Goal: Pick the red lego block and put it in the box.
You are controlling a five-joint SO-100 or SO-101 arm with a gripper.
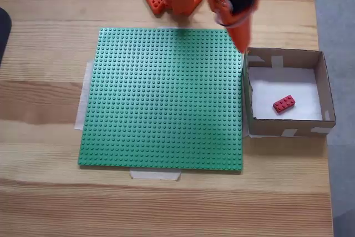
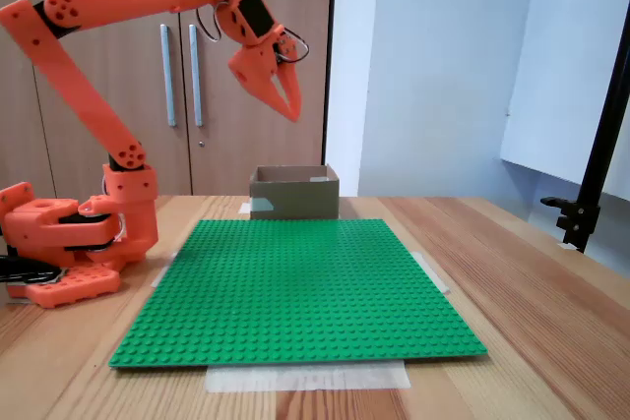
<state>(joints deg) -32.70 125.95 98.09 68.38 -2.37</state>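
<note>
The red lego block [image 1: 283, 104] lies flat on the white floor of the box [image 1: 285, 129], near its front wall, at the right of the table. In a fixed view from the side, the box [image 2: 295, 199] stands behind the green baseplate and its walls hide the block. My orange gripper [image 1: 242, 41] hangs raised in the air over the baseplate's far right corner, just left of the box's back corner. From the side, the gripper [image 2: 290, 110] points down and right, high above the box. Its jaws look shut with nothing between them.
A large green studded baseplate [image 1: 166, 98] is taped to the wooden table [image 1: 44, 104] and fills its middle. The arm's orange base [image 2: 69, 243] sits at the far edge of the table. A black stand [image 2: 591, 194] rises beside the table.
</note>
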